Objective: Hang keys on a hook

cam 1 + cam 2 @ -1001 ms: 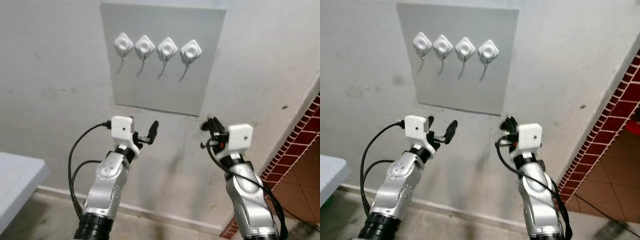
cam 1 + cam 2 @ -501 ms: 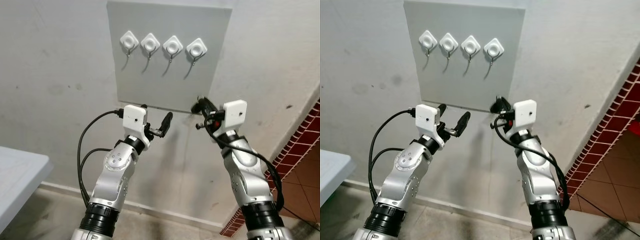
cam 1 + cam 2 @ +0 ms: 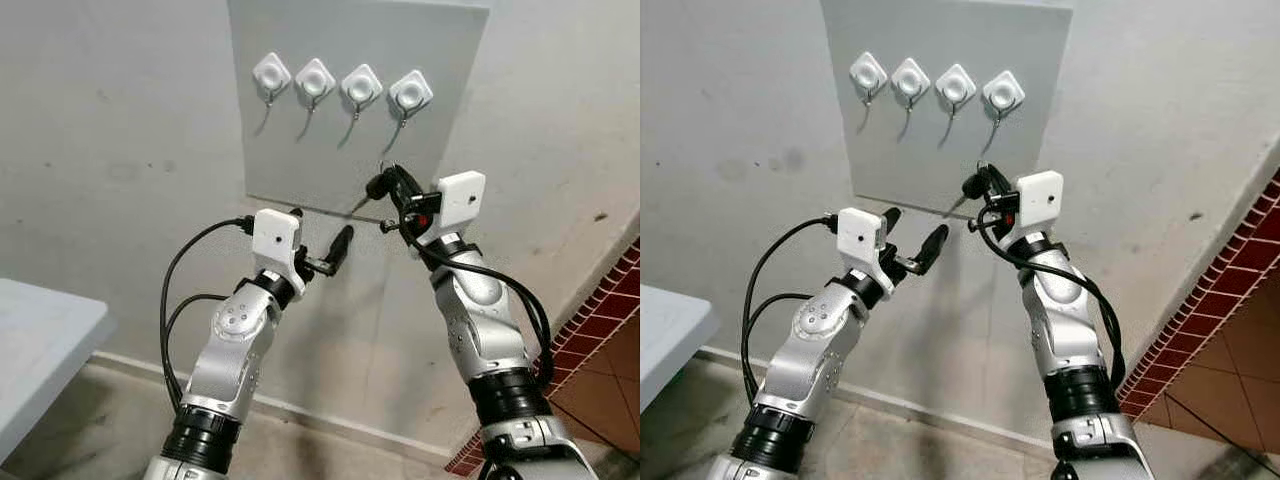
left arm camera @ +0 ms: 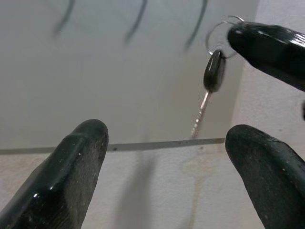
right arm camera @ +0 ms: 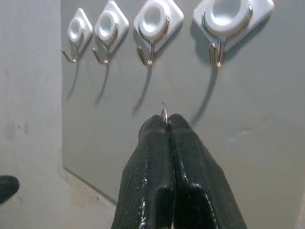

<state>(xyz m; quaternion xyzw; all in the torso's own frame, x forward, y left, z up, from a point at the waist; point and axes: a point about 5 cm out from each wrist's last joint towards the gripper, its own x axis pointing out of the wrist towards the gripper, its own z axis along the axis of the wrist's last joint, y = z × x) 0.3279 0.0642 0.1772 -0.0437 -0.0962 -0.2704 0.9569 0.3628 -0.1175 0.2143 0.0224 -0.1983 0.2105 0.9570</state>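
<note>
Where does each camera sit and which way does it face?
Left eye, right eye: on the head, facing the grey wall panel with four white diamond-shaped hooks; both silver arms show.
Left wrist: along the left gripper, jaws apart, at the panel's lower edge.
Right wrist: along the right gripper, jaws shut, up at the hooks.
Shared: the black-headed key on its wire ring, pinched by the right gripper.
</note>
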